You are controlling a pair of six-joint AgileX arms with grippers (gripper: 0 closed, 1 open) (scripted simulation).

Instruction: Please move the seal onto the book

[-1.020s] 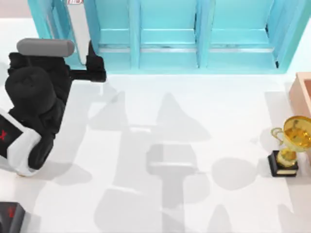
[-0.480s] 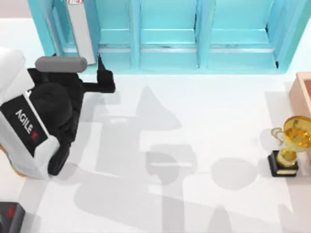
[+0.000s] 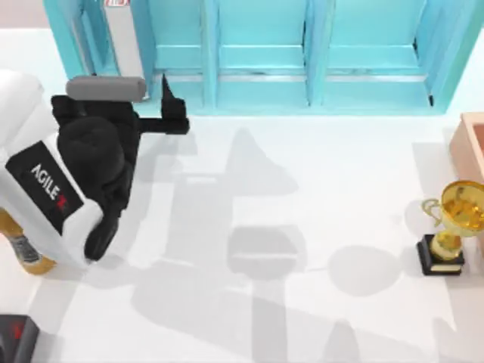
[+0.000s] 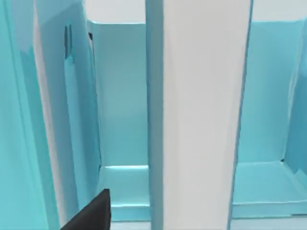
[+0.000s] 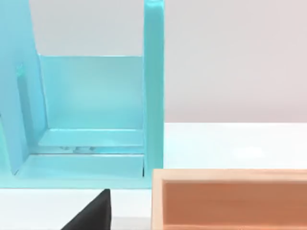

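While the book [image 4: 201, 115] seems to stand upright in the leftmost bay of the turquoise shelf [image 3: 257, 45], our left gripper [image 3: 168, 106] hovers just before it, its grip empty, over a white table [image 3: 302, 189] bearing a gold trophy [image 3: 454, 227] at right.

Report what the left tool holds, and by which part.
Nothing. The left tool is at the front of the bright turquoise shelf unit.
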